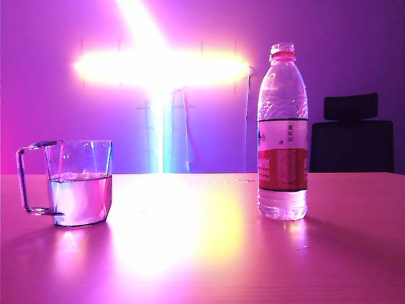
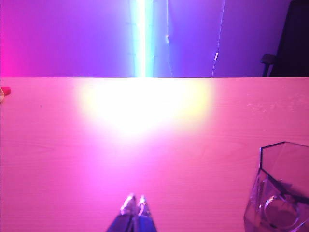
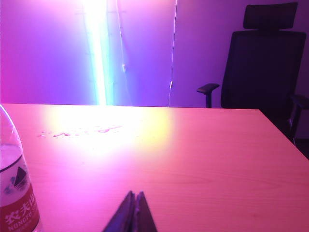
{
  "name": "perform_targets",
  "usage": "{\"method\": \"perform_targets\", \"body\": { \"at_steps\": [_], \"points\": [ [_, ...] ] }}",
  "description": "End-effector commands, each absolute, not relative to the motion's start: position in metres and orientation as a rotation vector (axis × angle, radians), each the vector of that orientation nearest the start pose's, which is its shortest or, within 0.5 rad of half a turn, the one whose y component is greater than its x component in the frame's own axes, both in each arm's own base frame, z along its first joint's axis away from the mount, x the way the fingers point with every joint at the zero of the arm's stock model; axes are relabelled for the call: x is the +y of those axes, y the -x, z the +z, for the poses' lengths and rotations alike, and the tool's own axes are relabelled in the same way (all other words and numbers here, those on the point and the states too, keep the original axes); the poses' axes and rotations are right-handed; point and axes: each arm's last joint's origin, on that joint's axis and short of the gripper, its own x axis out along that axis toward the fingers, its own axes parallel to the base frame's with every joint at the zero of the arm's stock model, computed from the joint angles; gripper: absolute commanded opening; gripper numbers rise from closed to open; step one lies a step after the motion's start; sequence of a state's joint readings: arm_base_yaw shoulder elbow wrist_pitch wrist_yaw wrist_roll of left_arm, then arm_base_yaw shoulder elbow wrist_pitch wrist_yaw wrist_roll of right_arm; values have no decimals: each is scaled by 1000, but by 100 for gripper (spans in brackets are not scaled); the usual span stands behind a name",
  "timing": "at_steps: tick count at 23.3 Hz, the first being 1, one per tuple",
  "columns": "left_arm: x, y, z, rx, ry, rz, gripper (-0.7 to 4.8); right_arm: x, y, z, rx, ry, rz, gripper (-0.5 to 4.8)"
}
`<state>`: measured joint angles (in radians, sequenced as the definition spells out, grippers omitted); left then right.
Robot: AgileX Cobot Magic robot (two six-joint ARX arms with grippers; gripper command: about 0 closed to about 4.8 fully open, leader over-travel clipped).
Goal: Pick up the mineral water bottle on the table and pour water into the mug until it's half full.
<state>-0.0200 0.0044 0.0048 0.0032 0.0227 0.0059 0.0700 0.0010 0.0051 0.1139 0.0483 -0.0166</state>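
The mineral water bottle (image 1: 283, 136) stands upright on the table (image 1: 202, 253) at the right, uncapped, with water in its lower part; its label edge (image 3: 17, 208) also shows in the right wrist view. The mug (image 1: 79, 183) stands at the left, handle pointing left, with water (image 1: 81, 199) up to about half its height; its rim (image 2: 282, 188) appears in the left wrist view. My left gripper (image 2: 135, 200) is shut and empty, low over the table, apart from the mug. My right gripper (image 3: 134, 195) is shut and empty, beside the bottle without touching it. Neither gripper shows in the exterior view.
A black office chair (image 1: 351, 136) stands behind the table's far right edge, seen also as the chair (image 3: 263, 63) in the right wrist view. A small red object (image 2: 5, 91) lies near the table's far edge in the left wrist view. Droplets (image 3: 77, 130) spot the tabletop.
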Motion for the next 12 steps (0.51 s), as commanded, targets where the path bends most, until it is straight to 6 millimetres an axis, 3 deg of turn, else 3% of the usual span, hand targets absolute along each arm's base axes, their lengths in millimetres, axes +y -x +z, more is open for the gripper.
{"method": "perform_targets", "body": {
  "at_steps": [1,12],
  "points": [
    [-3,-97,167,-17,-3,-43,-2,5,-97,177,-136,-14,23,-8],
    [-3,-97,167,-17,-3,-43,-2,7,-97,176,-130,-57,71,-8]
  ]
}}
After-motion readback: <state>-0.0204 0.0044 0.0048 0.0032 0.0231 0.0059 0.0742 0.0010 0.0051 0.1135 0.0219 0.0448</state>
